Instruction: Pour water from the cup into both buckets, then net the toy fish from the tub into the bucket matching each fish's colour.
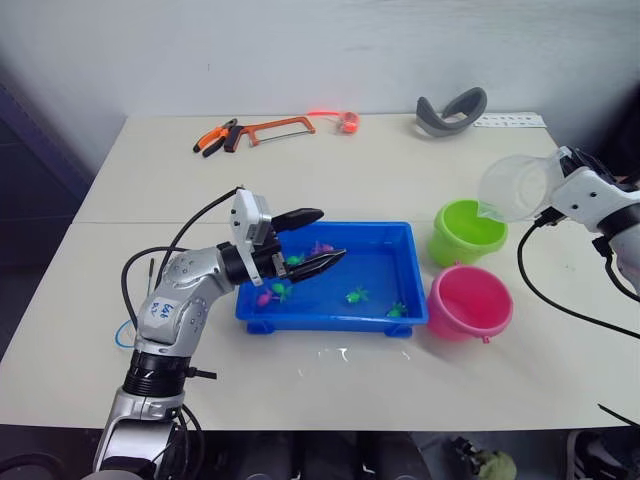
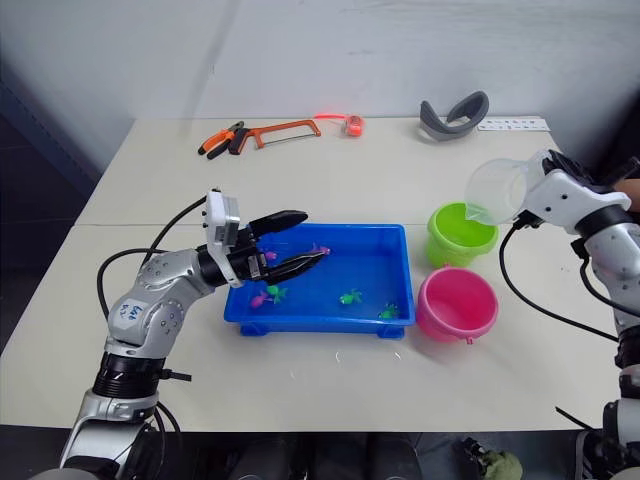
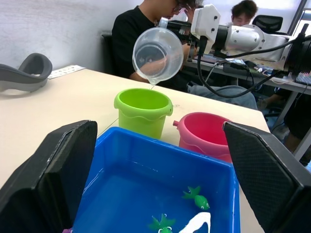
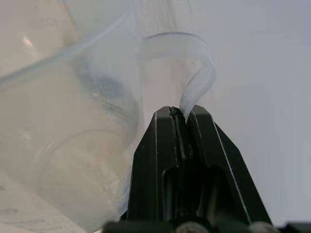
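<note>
Blue plastic marks the tub (image 1: 385, 270), the largest item and the landmark for all places given; it is set on the pale table (image 1: 330, 190) and holds shallow water with several toy fish (image 1: 355, 295), green and pink, none yet netted.

Left gripper (image 1: 312, 243): held well above the tub's left end, fingers spread wide with nothing between them, judged to be parked there until the pouring is finished.

Cup (image 1: 512, 187): clear plastic, held up and to the right of the tub, tipped on its side with its lip over the green bucket (image 1: 464, 231); no stream is seen falling from the lip in the left wrist view, but the tilt is judged to serve the pour.

Right gripper (image 4: 180, 115): pinched closed on the cup's thin handle strip, which leaves the cup's mouth unobstructed.

Green bucket: just right of the tub's far corner; contents cannot be made out.

Pink bucket (image 1: 470, 301): touching or just beside the tub's near right corner, placed close for short transfers; looks dry, and is judged not yet filled.
</note>
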### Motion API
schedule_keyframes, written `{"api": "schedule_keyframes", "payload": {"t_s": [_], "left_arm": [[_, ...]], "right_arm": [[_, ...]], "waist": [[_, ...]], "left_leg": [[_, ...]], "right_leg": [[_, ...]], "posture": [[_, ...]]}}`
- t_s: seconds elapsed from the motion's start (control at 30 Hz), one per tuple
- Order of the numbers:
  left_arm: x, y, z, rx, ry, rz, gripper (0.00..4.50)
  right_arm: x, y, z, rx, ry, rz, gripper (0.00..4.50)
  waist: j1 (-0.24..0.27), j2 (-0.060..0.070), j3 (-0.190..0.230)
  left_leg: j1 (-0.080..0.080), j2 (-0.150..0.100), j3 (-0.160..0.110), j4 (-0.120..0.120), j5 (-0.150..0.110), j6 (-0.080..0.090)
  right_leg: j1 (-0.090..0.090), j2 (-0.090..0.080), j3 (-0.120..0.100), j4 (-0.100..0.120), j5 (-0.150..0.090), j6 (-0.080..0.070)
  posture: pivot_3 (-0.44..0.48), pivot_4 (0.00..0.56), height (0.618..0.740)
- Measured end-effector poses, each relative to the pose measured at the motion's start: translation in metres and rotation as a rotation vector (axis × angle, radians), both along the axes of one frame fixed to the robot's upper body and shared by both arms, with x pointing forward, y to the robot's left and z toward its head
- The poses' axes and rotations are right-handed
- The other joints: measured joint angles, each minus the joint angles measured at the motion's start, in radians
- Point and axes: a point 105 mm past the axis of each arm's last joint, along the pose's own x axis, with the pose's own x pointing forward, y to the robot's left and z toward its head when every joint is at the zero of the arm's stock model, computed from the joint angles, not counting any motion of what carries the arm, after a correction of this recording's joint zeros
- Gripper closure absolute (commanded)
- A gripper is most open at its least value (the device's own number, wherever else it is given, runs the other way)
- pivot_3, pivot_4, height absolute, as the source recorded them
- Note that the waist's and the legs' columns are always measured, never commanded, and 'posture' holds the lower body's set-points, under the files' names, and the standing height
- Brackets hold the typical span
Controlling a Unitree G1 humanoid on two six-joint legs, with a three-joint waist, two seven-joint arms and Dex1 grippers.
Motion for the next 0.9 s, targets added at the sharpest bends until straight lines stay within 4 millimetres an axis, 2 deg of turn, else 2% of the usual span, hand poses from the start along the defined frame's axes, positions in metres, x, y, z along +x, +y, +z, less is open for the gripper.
{"api": "schedule_keyframes", "payload": {"t_s": [0.1, 0.2, 0.23, 0.33, 0.43, 0.6, 0.67, 0.9], "left_arm": [[-0.001, 0.000, 0.000, 0.000, -0.005, -0.009, 0.00], [-0.004, -0.002, 0.001, -0.001, -0.011, -0.036, 0.00], [-0.004, -0.002, 0.001, -0.001, -0.013, -0.042, 0.00], [-0.009, -0.003, 0.002, 0.011, -0.034, -0.085, 0.00], [-0.016, -0.003, 0.001, 0.038, -0.060, -0.139, 0.00], [-0.039, -0.007, -0.009, 0.059, -0.049, -0.272, 0.00], [-0.045, -0.010, -0.007, 0.054, -0.053, -0.308, 0.00], [-0.059, -0.016, 0.008, -0.005, -0.048, -0.376, 0.00]], "right_arm": [[-0.006, -0.009, 0.006, 0.163, -0.004, 0.001, 4.43], [-0.016, -0.029, 0.006, 0.499, -0.008, 0.007, 4.43], [-0.019, -0.035, 0.005, 0.563, -0.007, 0.006, 4.43], [-0.035, -0.060, -0.007, 0.867, 0.015, -0.030, 4.43], [-0.048, -0.080, -0.027, 1.066, 0.056, -0.097, 4.43], [-0.056, -0.086, -0.086, 1.197, 0.146, -0.198, 4.43], [-0.056, -0.088, -0.104, 1.218, 0.165, -0.231, 4.43], [-0.057, -0.102, -0.122, 1.290, 0.090, -0.293, 4.43]], "waist": [[0.000, 0.000, 0.000], [0.004, -0.001, 0.000], [0.006, -0.001, 0.000], [0.014, -0.001, 0.000], [0.018, -0.001, 0.000], [0.017, 0.000, 0.000], [0.016, 0.000, 0.000], [0.015, 0.000, 0.000]], "left_leg": [[0.000, 0.000, -0.001, 0.000, 0.000, 0.000], [0.000, 0.000, -0.001, 0.000, 0.000, 0.000], [0.000, 0.000, -0.001, 0.000, 0.000, 0.000], [0.000, 0.000, -0.001, 0.000, 0.000, 0.000], [0.000, 0.000, -0.001, 0.000, 0.000, 0.000], [0.001, 0.000, 0.001, 0.000, 0.000, 0.000], [0.001, 0.000, 0.001, 0.000, 0.000, 0.001], [0.001, 0.000, 0.000, 0.000, 0.000, 0.001]], "right_leg": [[0.000, 0.000, 0.000, 0.000, 0.000, 0.000], [0.000, 0.000, -0.001, 0.000, 0.000, 0.000], [0.001, 0.000, -0.001, 0.000, 0.000, 0.000], [0.001, 0.000, -0.001, 0.000, 0.000, 0.000], [0.001, 0.000, 0.000, 0.000, 0.000, 0.000], [0.000, 0.000, 0.001, 0.001, 0.000, 0.000], [0.000, 0.000, 0.002, 0.002, 0.000, 0.000], [0.000, 0.000, 0.001, 0.002, 0.000, 0.000]], "posture": [[0.000, 0.150, 0.740], [0.000, 0.150, 0.740], [0.000, 0.150, 0.740], [0.000, 0.150, 0.740], [0.000, 0.150, 0.740], [0.000, 0.150, 0.740], [0.000, 0.150, 0.740], [0.000, 0.150, 0.740]]}}
